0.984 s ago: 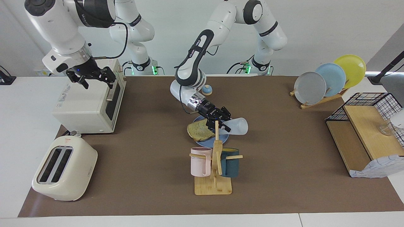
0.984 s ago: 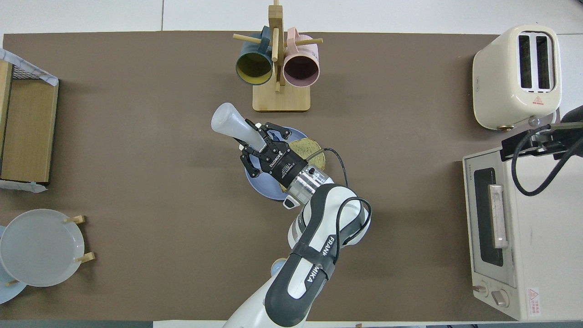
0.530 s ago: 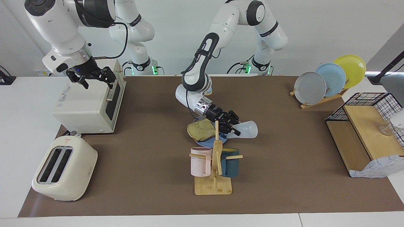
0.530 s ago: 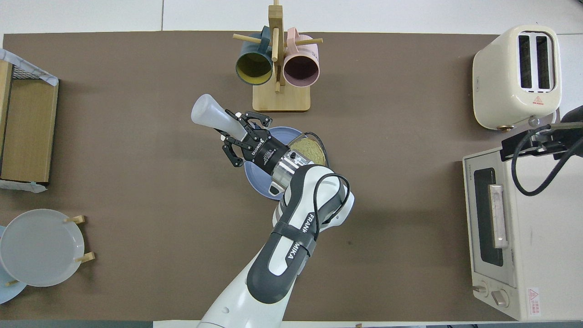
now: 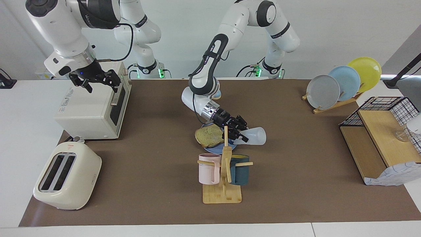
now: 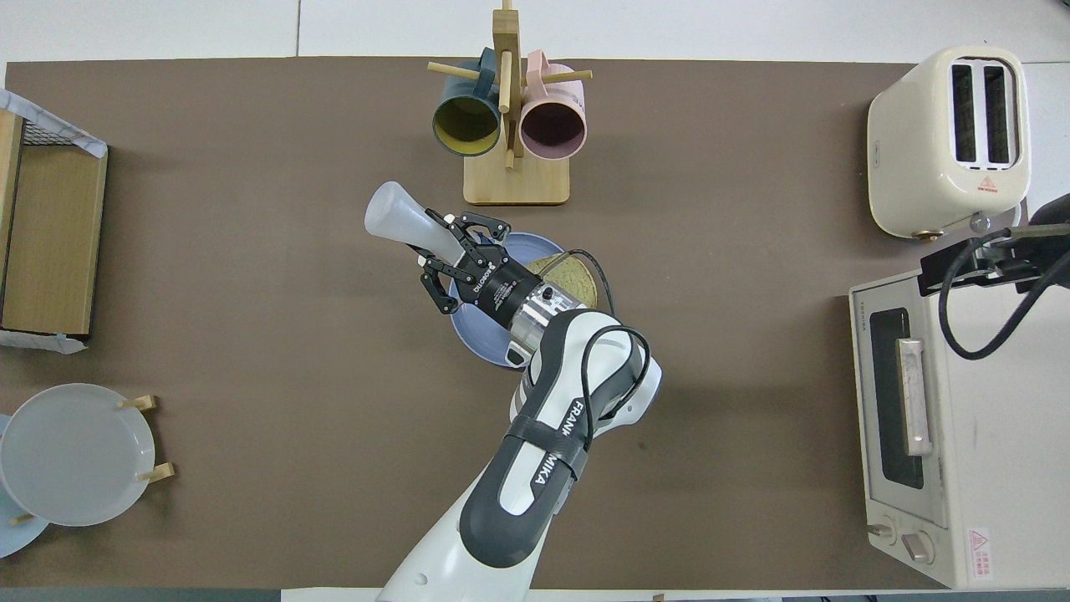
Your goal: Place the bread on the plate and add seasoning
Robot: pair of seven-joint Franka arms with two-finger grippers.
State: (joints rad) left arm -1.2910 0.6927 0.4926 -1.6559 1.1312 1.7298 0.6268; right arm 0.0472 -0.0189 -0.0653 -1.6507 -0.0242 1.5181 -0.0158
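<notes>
While the right gripper is held over the oven, fingers apart, the left gripper is angled low over the plate, clamped on the tipped seasoning. Bread is seen on the plate. "FRANKA" is read on the left arm.

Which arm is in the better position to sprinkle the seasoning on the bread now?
Left. The left gripper already holds the seasoning bottle tipped sideways just past the plate's edge. The right gripper waits over the toaster oven.
</notes>
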